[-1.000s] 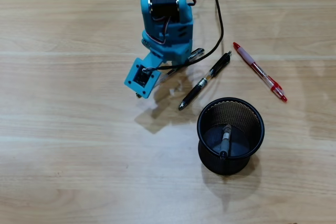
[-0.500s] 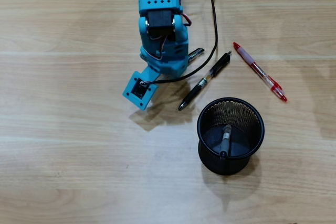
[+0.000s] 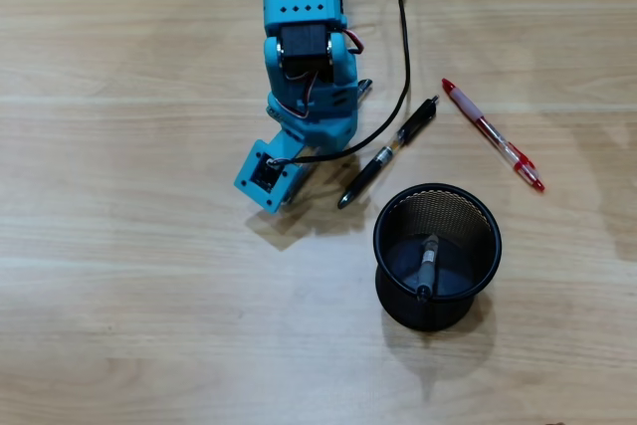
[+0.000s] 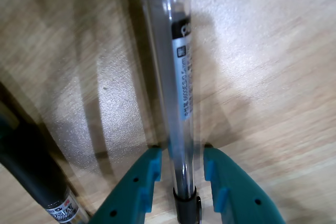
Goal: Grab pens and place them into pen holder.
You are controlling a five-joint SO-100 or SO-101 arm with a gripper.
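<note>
Jaws (image 4: 178,174) sit astride the clear pen (image 4: 176,77), one teal finger (image 4: 139,187) each side of the barrel, narrow gaps visible both sides — so apart, not yet clamped, as far as the wrist view shows. Pen lies flat on the desk (image 4: 262,51), running straight away from the cam, so it's well centred. A black pen (image 4: 31,171) lies just beside on the left of that view.

To do this step well, I'd judge: close squarely on the barrel w/o nudging it sideways, grip firm enough that a slick round tube won't roll out, lift straight up before swinging over.

Overhead: the arm (image 3: 304,67) covers nearly all of the clear pen; only a tip pokes out by its side. Black pen is near, red pen (image 3: 493,136) well apart to the right. Pen holder (image 3: 438,256) stands below-right w/ one grey-sleeved pen (image 3: 427,268) already inside.

Hidden: finger bases cut off at the bottom of wrist view; contact w/ barrel hard to tell, slight blur.
</note>
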